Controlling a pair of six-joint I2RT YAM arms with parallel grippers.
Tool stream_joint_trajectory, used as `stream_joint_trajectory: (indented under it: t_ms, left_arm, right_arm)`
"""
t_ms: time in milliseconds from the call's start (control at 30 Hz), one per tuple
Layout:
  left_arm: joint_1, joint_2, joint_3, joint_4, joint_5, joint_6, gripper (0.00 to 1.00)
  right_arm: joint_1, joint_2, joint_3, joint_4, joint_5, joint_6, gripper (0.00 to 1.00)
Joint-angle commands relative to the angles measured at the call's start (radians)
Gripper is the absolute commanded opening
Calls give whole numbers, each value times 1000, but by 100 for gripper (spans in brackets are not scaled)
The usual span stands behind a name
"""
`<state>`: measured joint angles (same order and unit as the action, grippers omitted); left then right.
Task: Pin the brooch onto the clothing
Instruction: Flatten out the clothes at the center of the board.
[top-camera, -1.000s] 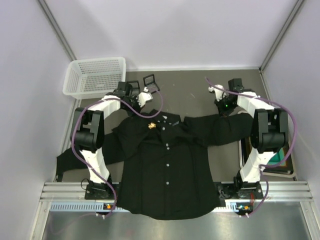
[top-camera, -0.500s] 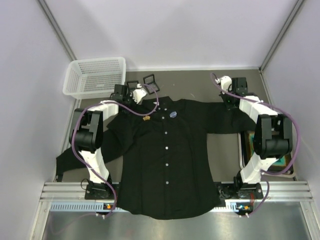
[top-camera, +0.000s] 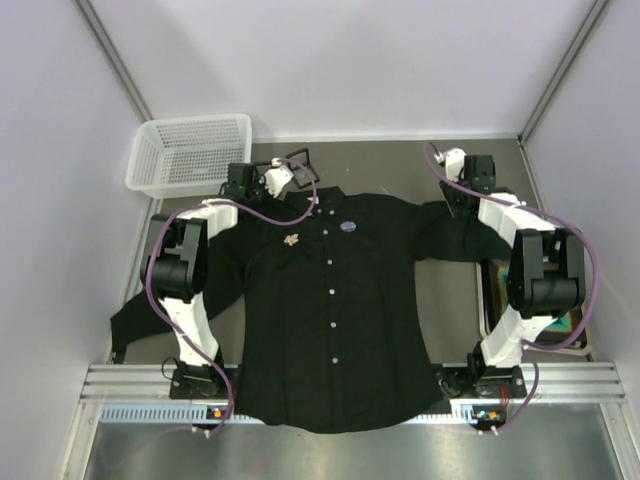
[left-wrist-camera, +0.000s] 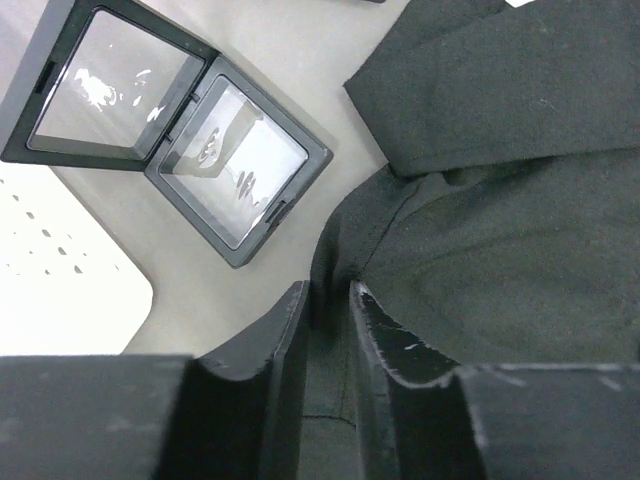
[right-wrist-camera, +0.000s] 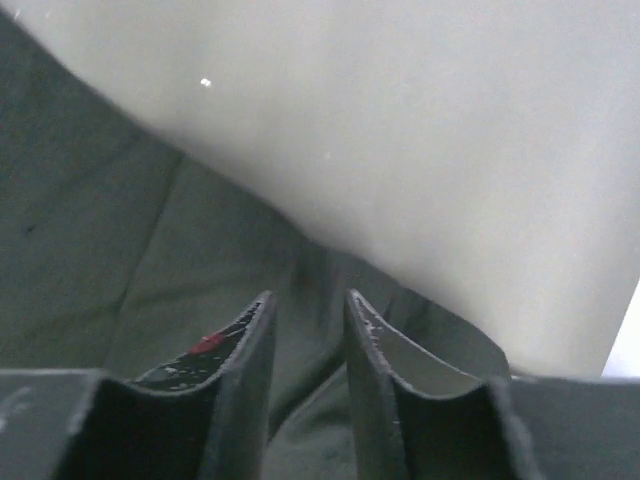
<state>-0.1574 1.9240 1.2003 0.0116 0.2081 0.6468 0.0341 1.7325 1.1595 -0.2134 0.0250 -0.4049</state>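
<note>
Black shirt (top-camera: 330, 320) lies spread flat, front up, on the table (top-camera: 390, 165), and we see a small gold brooch (top-camera: 293, 240) on its chest beside the buttons (top-camera: 331, 291). Our left gripper (left-wrist-camera: 329, 288) at one shoulder and right gripper (right-wrist-camera: 308, 295) at the opposite sleeve both stand slightly parted over the cloth.

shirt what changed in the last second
Both arms drew the shoulders of the shirt outward and toward the far edge, so the bunched collar area spread flat; the brooch on its chest rode along. The left claw and right claw, shut before, now stand slightly parted; whether they pinch cloth can't be told. The basket and open case stayed put.
</note>
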Motion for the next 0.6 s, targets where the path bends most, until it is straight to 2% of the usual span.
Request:
stream_joint_trajectory:
  t_ms: [0, 33, 67, 100, 133, 167, 200, 267, 300, 433, 567]
  left_arm:
    - [25, -51, 38, -27, 80, -13, 34]
    - [38, -63, 45, -56, 135, -27, 46]
    - [44, -85, 57, -94, 177, -24, 53]
    - [50, -94, 89, -192, 194, -22, 58]
    - [61, -103, 100, -228, 203, -29, 62]
    - [70, -120, 111, -266, 226, -33, 63]
    - [81, -129, 134, -377, 238, -32, 63]
    - [123, -155, 146, -474, 270, -26, 63]
    - [140, -163, 147, -552, 274, -19, 64]
    - [280, -183, 133, -759, 284, 84, 64]
    - [386, -152, 98, -895, 241, 204, 63]
  right_arm:
    - [-2, -40, 35, -46, -68, 14, 46]
    - [-2, -50, 43, -70, -76, 17, 50]
    - [-2, -54, 49, -79, -83, 23, 55]
    - [-2, -62, 60, -93, -115, 26, 65]
    - [-2, -79, 68, -118, -141, 21, 68]
    - [0, -91, 74, -157, -161, 11, 73]
    - [1, -100, 86, -190, -212, 3, 77]
    - [9, -140, 91, -269, -263, -15, 80]
    - [15, -152, 91, -302, -316, -26, 87]
    - [73, -211, 80, -444, -402, -71, 89]
    - [147, -240, 63, -563, -476, -100, 90]
